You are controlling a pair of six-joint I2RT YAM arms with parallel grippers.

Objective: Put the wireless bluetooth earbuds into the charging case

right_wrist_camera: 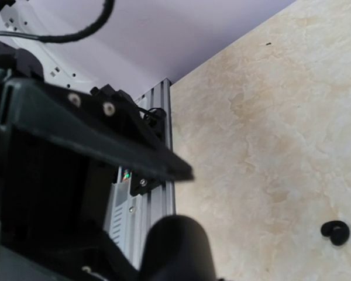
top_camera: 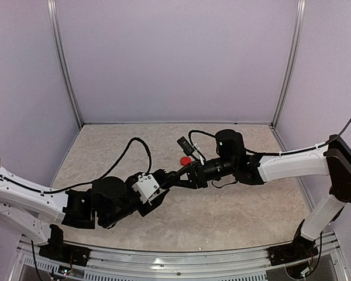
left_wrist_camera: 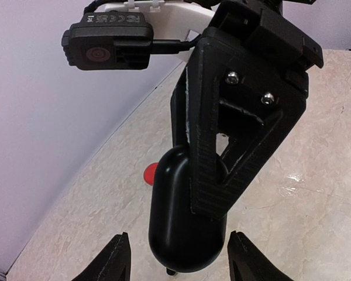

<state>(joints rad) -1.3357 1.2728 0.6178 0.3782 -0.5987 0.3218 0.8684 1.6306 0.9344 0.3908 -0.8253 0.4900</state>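
At left gripper (left_wrist_camera: 179,259): spread wide, straddling the end of a black case (left_wrist_camera: 181,234). At right gripper (top_camera: 180,174): clamped tight on that case, above the table (right_wrist_camera: 281,117). On the table: one black bud (right_wrist_camera: 335,232), loose.

Left arm (top_camera: 29,202) and right arm (top_camera: 292,164) are both reaching inward, raised, wrists nearly meeting at centre. Right gripper (left_wrist_camera: 193,193) is pinching a black case (left_wrist_camera: 175,234), jaws closed on it. Left gripper (left_wrist_camera: 178,262) is holding its fingers spread, flanking the case's end.
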